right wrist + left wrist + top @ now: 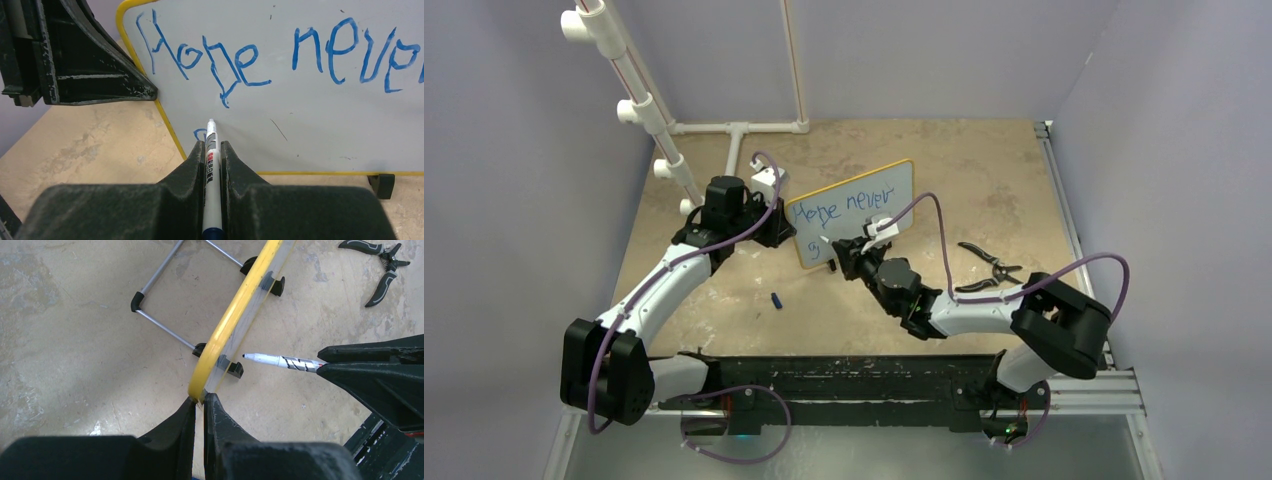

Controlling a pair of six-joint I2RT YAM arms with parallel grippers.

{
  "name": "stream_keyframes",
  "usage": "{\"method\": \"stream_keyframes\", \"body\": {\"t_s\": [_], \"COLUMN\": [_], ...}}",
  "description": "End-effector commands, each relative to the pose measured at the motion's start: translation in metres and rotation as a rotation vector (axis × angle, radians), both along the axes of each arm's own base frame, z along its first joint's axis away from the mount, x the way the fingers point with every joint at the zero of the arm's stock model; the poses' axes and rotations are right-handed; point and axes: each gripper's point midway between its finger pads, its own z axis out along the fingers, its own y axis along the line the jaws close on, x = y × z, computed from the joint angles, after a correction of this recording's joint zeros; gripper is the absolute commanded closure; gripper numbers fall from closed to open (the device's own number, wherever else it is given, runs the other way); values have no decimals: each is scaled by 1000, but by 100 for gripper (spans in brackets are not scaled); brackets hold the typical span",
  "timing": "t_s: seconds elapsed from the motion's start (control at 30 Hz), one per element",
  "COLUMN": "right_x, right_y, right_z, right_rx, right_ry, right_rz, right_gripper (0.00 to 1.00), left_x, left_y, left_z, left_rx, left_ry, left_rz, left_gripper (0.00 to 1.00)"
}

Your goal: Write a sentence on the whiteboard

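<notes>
**Top external view:** whiteboard [902, 200], propped upright at the middle of the table [984, 170], face turned toward the arms. Sentence [824, 212] in blue: "Hope never" on the upper line, one small stroke begun beneath at left; the remaining words judged not yet written. Left gripper [776, 228] at the board's left edge. Right gripper [842, 250] before its lower left corner. Pliers [989, 270] and a small blue cap [776, 299] lie apart on the table.

**Left wrist view:** left jaws pressed together on the left side of the yellow frame [235, 305]. Judged a brace, so the light board neither slides nor tips under the pen. Marker [280, 361] reaches in from the right, tip just beside the board face, near a black foot [233, 370].

**Right wrist view:** right jaws clamped on the marker barrel, which lies lengthwise between the fingers [192, 165] so the tip leads. Tip at the board below "Hope", beside the small blue stroke, judged placed to carry on the second line
</notes>
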Motion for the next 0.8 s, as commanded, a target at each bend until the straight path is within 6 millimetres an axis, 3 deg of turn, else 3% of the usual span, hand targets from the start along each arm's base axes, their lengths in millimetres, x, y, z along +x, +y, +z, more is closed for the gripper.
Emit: {"method": "stream_keyframes", "body": {"t_s": [0.0, 0.27, 0.57, 0.77], "right_x": [2, 7, 10, 13], "right_y": [-1, 3, 4, 3], "right_z": [-5, -13, -6, -17], "right_rx": [7, -12, -2, -31], "right_ry": [8, 24, 7, 22], "right_rz": [-16, -32, -45, -64], "right_gripper": [100, 100, 100, 100], "left_x": [0, 0, 0, 0], "left_y": [-5, -5, -5, -5], "left_z": [3, 4, 4, 5], "left_rx": [-9, -8, -8, -9], "left_ry": [-12, -13, -15, -15], "left_rz": [-22, -23, -23, -23], "left_gripper": [100, 100, 100, 100]}}
